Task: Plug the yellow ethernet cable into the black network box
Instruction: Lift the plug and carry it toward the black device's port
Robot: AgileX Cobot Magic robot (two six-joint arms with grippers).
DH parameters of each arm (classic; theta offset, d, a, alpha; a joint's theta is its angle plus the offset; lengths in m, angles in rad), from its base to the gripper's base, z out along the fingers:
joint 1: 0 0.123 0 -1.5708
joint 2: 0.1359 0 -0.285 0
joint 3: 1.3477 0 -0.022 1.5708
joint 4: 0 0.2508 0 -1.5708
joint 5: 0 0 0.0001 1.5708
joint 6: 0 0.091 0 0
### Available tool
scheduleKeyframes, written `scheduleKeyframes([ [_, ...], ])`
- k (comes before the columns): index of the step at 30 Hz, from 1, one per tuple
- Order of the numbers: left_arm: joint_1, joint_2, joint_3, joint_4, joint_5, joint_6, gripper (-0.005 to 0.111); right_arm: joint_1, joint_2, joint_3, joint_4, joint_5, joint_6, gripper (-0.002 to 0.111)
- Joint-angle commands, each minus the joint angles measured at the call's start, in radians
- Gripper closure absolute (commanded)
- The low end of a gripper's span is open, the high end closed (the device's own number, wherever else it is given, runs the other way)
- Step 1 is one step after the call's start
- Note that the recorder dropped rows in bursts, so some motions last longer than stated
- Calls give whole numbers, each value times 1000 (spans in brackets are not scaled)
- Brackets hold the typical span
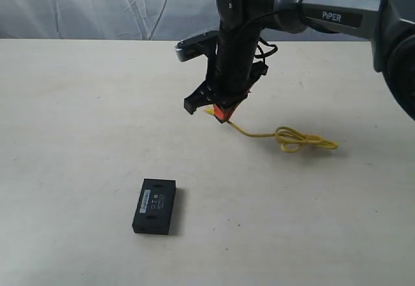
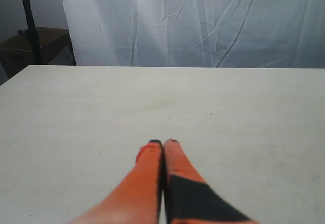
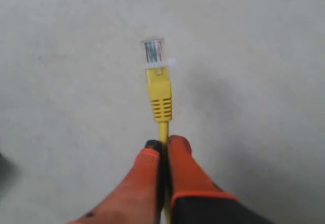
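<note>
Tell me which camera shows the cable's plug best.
The right wrist view: the clear plug sits centred, its coloured wires visible, beyond the right gripper, whose jaws are shut on the yellow cable. The exterior view shows it only as a speck by that gripper. The left wrist view shows none of it.

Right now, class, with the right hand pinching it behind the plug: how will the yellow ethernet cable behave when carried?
Probably floppy: the yellow ethernet cable sags from the right hand to a loop on the table. Likely light: thin cord. The plug juts straight, seemingly stiff.
</note>
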State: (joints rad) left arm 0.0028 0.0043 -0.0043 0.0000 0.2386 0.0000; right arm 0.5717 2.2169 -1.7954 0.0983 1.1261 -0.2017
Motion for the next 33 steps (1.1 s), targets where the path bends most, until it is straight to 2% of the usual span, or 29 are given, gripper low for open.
scheduleKeyframes([
  [1, 5, -4, 4, -6, -7, 0, 107, -1, -80, 136, 57, -27, -120, 108],
  [10, 5, -4, 4, -6, -7, 0, 107, -1, -310, 544, 116, -401, -399, 108],
  [13, 5, -4, 4, -6, -7, 0, 107, 1, -407, 720, 203, -561, -547, 108],
  [16, 5, -4, 4, -6, -7, 0, 107, 27, -425, 795, 334, -540, -735, 108],
  [19, 5, -4, 4, 6, -46, 0, 107, 87, -425, 798, 336, -533, -741, 108],
  [21, 5, -4, 4, -18, -116, 0, 107, 119, -425, 798, 332, -535, -743, 108],
  [22, 5, -4, 4, -18, -212, 0, 107, 134, -425, 798, 332, -541, -743, 108],
  [24, 5, -4, 4, -27, -305, 0, 107, 137, -425, 798, 332, -544, -743, 108],
  [28, 5, -4, 4, -31, -400, 0, 107, 138, -425, 798, 319, -527, -743, 108],
  [30, 5, -4, 4, -50, -454, -34, 107, 138, -425, 798, 306, -453, -743, 108],
  [31, 5, -4, 4, -81, -456, -48, 107, 138, -425, 798, 302, -435, -743, 108],
  [32, 5, -4, -20, -133, -384, -47, 107, 138, -425, 798, 302, -432, -743, 108],
  [33, 5, -4, -56, -123, -323, -44, 107, 138, -425, 798, 302, -438, -743, 108],
])
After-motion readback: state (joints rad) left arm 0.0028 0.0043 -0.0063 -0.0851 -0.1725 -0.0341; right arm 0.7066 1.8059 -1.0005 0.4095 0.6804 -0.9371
